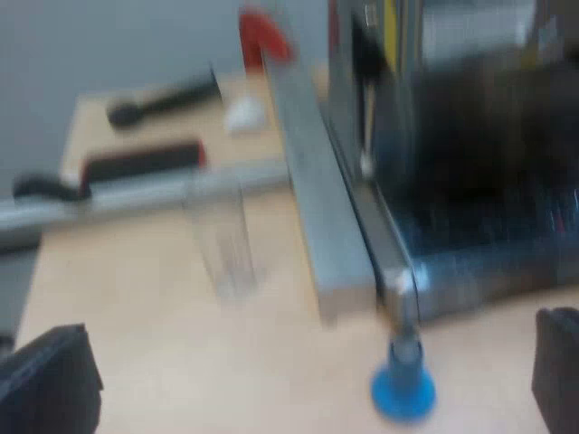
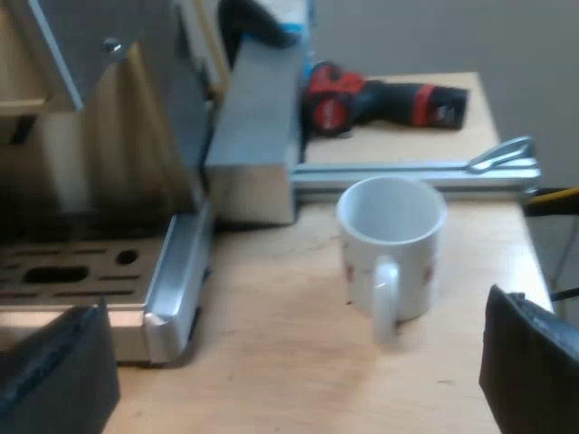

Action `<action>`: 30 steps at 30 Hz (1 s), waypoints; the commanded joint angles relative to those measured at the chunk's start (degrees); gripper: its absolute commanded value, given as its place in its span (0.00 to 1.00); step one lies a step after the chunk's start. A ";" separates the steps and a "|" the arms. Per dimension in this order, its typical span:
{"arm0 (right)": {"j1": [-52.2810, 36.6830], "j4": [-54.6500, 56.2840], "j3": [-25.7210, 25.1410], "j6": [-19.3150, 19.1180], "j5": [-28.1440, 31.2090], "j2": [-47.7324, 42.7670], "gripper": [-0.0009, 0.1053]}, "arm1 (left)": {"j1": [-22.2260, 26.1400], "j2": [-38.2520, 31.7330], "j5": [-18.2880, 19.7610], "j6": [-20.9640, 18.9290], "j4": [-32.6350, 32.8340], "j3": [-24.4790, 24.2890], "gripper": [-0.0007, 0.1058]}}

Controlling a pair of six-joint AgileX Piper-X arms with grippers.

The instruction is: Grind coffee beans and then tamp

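My left gripper (image 1: 298, 384) is open above the wooden table, with nothing between its fingers. A blue tamper (image 1: 403, 387) stands on the table by the corner of the espresso machine (image 1: 470, 181), between the fingers and nearer one of them. A clear measuring glass (image 1: 222, 237) stands upright a little beyond, against a metal rail. My right gripper (image 2: 294, 375) is also open and holds nothing. A white mug (image 2: 391, 237) stands upright just beyond it, handle toward me, near the machine's drip tray (image 2: 90, 271).
Aluminium rails (image 1: 317, 208) run across the table beside the machine; another rail (image 2: 407, 176) lies behind the mug. A red and black power tool (image 2: 380, 104) lies past that rail. A red clamp (image 1: 262, 36) and dark tools (image 1: 163, 99) lie farther off.
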 commanded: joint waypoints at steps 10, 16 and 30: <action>-0.04 -2.08 7.42 1.15 -2.71 -2.41 0.78 | 0.04 -7.81 0.36 -0.57 -13.87 13.19 1.00; -0.04 -1.65 10.84 1.15 -2.73 -2.41 0.78 | 0.04 -7.72 2.72 -0.05 -14.00 19.04 1.00; -0.04 5.21 13.27 1.15 -2.66 -2.34 0.78 | 0.04 -7.72 4.16 -0.05 -15.44 20.99 1.00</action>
